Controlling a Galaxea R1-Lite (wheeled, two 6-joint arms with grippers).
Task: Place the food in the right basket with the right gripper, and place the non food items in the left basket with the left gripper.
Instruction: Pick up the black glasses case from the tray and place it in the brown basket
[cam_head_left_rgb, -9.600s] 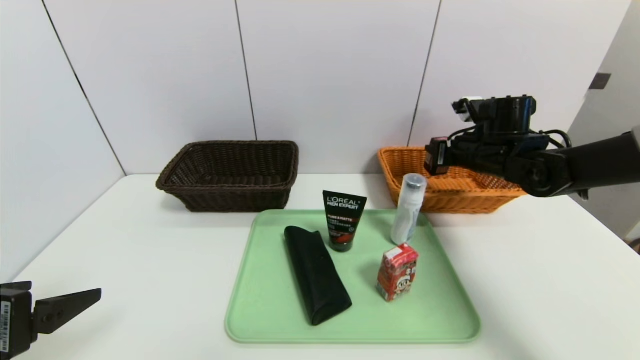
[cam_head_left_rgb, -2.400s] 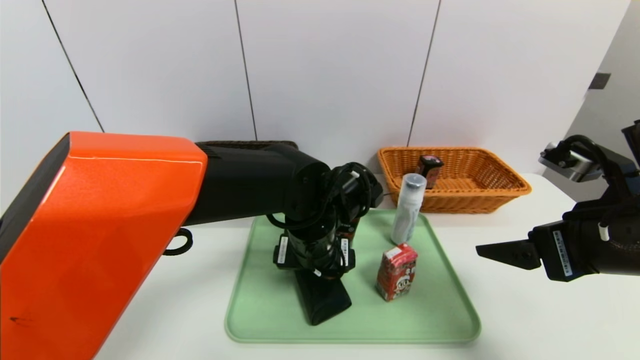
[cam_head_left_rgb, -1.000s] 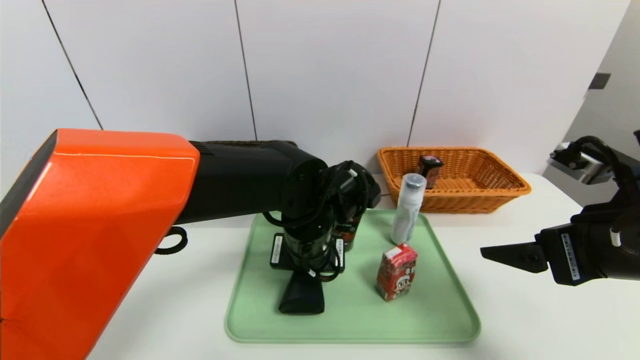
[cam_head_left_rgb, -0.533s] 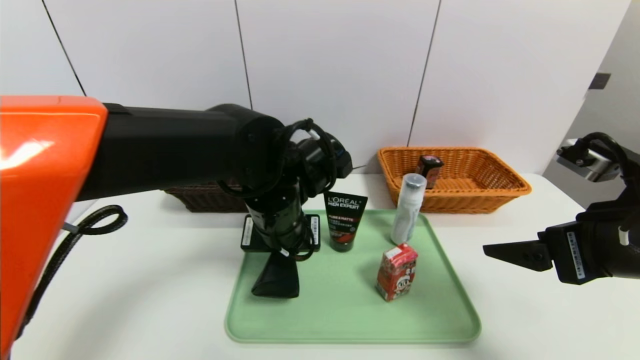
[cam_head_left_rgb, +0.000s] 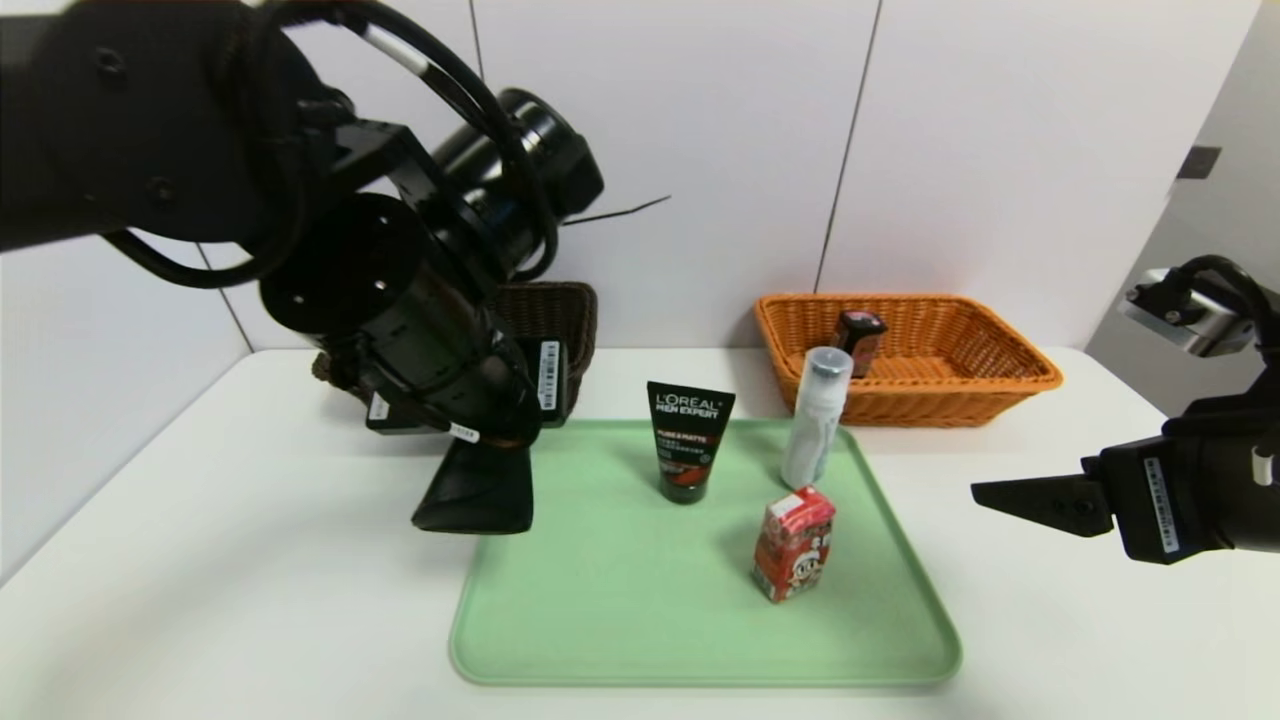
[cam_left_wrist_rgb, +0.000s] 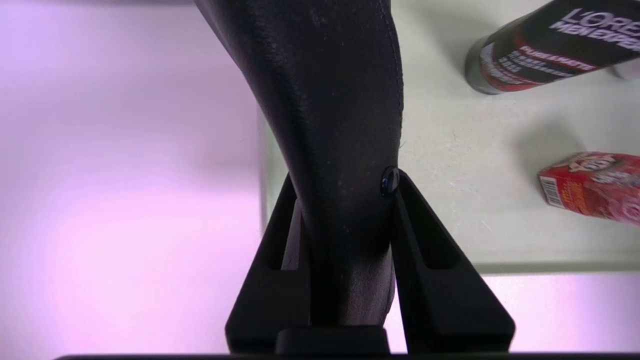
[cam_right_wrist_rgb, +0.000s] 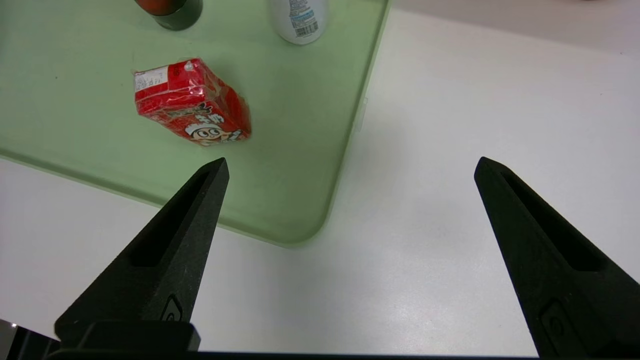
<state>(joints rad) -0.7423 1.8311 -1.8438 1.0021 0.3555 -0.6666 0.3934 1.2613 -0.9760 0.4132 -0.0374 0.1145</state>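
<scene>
Left gripper (cam_left_wrist_rgb: 345, 200) clamped on the long black soft pouch (cam_head_left_rgb: 473, 489), both fingers (cam_left_wrist_rgb: 425, 260) pressed to its sides, narrow gap filled by the pouch. Pouch is lifted off the green tray (cam_head_left_rgb: 700, 650), hanging over the tray's left edge and the white table (cam_head_left_rgb: 230, 560). Long axis runs steeply down from the gripper, free wide end lowest and toward the camera in the head view. Left wrist view shows the pouch (cam_left_wrist_rgb: 335, 100) extending straight out along the fingers' line, tray edge under it.

Left basket (cam_head_left_rgb: 555, 315), dark brown, sits behind the left arm, mostly hidden by it; only its right end shows. Table left of the tray is open.

Right gripper (cam_right_wrist_rgb: 350, 165) hovers over the table off the tray's right near corner, fingers spread wide, holding nothing.

On the tray: black L'Oreal tube (cam_head_left_rgb: 687, 440) upright on its black cap, slim white bottle (cam_head_left_rgb: 817, 415) upright near the far right corner, red drink carton (cam_head_left_rgb: 793, 543) upright in front of the bottle. All three are apart from each other. Right basket (cam_head_left_rgb: 1000, 385), orange, stands behind the tray's right corner with a dark boxy pack (cam_head_left_rgb: 859, 338) inside near its far left wall.
</scene>
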